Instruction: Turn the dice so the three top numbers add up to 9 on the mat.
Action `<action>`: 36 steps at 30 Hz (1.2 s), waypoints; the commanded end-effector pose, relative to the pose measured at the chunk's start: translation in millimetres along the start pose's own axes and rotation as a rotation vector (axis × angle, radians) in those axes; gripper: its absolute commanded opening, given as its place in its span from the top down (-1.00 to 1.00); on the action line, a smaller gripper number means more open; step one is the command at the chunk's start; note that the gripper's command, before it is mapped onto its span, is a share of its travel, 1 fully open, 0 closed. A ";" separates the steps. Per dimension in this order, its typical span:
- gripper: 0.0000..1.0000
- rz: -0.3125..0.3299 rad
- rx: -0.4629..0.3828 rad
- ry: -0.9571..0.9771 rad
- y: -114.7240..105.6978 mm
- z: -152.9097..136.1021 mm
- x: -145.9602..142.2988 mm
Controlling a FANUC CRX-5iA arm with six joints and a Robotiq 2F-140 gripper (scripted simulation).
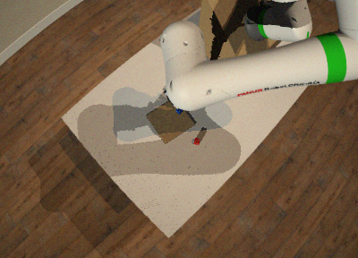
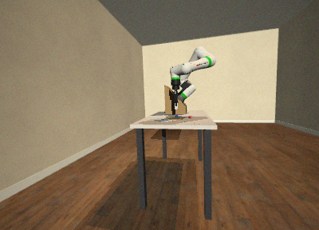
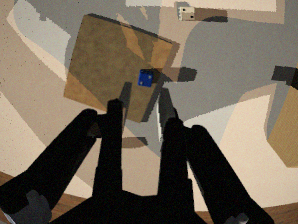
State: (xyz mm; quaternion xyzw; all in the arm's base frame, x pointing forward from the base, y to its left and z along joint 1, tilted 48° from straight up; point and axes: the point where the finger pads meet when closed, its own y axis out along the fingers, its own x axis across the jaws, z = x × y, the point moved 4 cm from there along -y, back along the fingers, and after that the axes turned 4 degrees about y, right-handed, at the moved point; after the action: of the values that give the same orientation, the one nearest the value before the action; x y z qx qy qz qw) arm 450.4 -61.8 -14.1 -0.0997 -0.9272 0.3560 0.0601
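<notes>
On the pale table, your narrowly parted black two-finger gripper looks empty; pinch the small, probably slippery blue cubic die by opposite sides.

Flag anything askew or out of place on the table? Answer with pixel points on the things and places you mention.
Two dice are off the brown mat (image 1: 167, 125) (image 2: 177, 118) (image 3: 100, 60): the red die (image 1: 196, 141) (image 2: 190, 116) and the white die (image 3: 186, 13) sit on the tabletop. Odd, since all three belong on it. The blue die (image 1: 179, 111) (image 2: 176, 116) (image 3: 145, 78) appears over the mat. No visible damage.
</notes>
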 end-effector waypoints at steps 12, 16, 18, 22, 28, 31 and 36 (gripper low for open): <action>-1.00 0.000 0.000 0.000 -10.3 0.0 -0.1; -1.00 0.000 0.000 0.000 -10.3 0.0 -0.1; -1.00 0.000 0.000 0.000 -10.3 0.0 -0.1; -1.00 0.000 0.000 0.000 -10.3 0.0 -0.1; -1.00 0.000 0.000 0.000 -10.3 0.0 -0.1; -1.00 0.000 0.000 -0.009 -10.3 0.6 0.0; -1.00 0.001 0.000 -0.063 -9.9 3.9 0.6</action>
State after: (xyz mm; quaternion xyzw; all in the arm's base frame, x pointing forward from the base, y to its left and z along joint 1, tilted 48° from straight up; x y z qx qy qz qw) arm 448.2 -70.3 -9.1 -0.0929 -0.9281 0.3579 0.0426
